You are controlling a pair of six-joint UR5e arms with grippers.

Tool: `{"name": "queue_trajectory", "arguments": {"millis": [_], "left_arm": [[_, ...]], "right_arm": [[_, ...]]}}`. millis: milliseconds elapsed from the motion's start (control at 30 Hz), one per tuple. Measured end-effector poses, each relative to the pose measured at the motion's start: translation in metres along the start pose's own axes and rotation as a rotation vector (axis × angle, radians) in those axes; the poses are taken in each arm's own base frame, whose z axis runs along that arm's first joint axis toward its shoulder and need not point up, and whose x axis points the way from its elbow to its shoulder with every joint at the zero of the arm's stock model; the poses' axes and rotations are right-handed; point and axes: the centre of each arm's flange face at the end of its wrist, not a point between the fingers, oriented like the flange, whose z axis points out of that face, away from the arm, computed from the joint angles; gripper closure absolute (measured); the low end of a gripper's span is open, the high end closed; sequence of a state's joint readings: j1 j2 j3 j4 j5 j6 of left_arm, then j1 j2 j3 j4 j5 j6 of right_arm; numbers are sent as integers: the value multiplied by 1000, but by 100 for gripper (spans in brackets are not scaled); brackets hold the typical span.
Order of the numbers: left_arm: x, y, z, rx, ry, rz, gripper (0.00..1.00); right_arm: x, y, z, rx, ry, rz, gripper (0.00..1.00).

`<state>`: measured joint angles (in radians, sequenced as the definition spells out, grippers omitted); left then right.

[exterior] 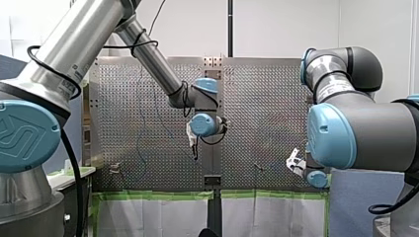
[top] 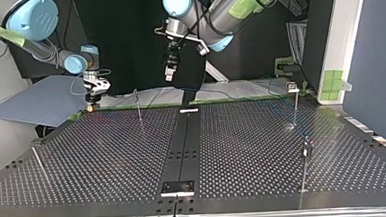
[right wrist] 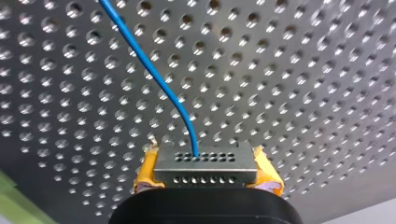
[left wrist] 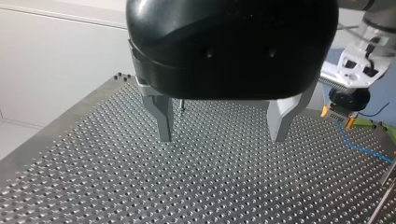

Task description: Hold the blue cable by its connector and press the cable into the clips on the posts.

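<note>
— Why does my right gripper (right wrist: pixel 206 172) clamp the connector (right wrist: pixel 205 164)?
— To steer the blue cable (right wrist: pixel 156 77) trailing from it over the table (right wrist: pixel 303 70).
— My left gripper (left wrist: pixel 222 136), farther off?
— Spread open, empty; likely free to press cable toward the posts (top: pixel 295 103).

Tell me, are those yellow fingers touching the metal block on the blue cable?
Touching: the right wrist view shows the connector pinched between the yellow-padded fingers of my right gripper.
</note>
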<state>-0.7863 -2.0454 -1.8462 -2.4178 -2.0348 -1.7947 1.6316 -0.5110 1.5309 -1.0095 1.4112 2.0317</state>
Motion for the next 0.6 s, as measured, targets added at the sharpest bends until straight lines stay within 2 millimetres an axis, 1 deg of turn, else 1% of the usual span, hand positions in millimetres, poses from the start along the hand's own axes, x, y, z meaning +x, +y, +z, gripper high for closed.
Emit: {"name": "queue_trajectory", "arguments": {"millis": [233,600], "left_arm": [[-12,8,-20,0,-3,-3,0],[-29,21,-54,2,-3,-4,0]], "right_arm": [[24,-16,-3,-17,-14,-26,100],[49,-35,-26,-54,-12,-52,100]]}}
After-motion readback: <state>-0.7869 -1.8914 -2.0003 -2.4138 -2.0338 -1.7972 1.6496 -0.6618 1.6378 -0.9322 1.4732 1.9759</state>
